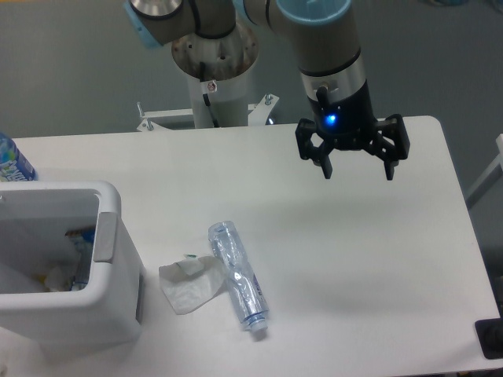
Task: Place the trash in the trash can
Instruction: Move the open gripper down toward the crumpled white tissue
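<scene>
my gripper (pixel 358 171) hangs spread and empty above the bench (pixel 377 259), well apart from the crushed bottle (pixel 238 276) and napkin (pixel 189 283) lying beside the trash can (pixel 110 236), so next i'd reach down to one.
</scene>
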{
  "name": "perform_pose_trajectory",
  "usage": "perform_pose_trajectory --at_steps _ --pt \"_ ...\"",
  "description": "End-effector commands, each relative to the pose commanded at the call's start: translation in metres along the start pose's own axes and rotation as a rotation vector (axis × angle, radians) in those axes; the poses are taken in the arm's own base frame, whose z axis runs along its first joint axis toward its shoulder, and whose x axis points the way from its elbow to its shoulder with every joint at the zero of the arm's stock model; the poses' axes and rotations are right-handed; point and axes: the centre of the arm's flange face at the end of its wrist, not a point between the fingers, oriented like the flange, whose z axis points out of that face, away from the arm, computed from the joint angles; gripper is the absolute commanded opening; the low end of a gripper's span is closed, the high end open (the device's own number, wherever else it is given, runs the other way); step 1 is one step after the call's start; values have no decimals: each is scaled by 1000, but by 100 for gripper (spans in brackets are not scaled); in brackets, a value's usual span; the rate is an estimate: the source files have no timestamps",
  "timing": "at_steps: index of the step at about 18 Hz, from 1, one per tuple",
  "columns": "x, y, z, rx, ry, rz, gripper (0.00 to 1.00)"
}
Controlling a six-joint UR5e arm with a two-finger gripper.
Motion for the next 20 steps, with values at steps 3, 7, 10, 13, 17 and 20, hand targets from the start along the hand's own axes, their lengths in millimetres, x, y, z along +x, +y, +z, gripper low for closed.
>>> perform_pose_trajectory --at_steps 3,7,10,13,17,20 --pt "2 -2 -1 5 -1 4 100" --pt "5 -10 1 36 -14 -66 100" --pt "21 -21 8 49 16 -106 100" --pt "39 -27 19 41 39 -87 100" --pt "70 -46 35 62 47 -83 100" --pt "109 -63 51 54 88 -9 100"
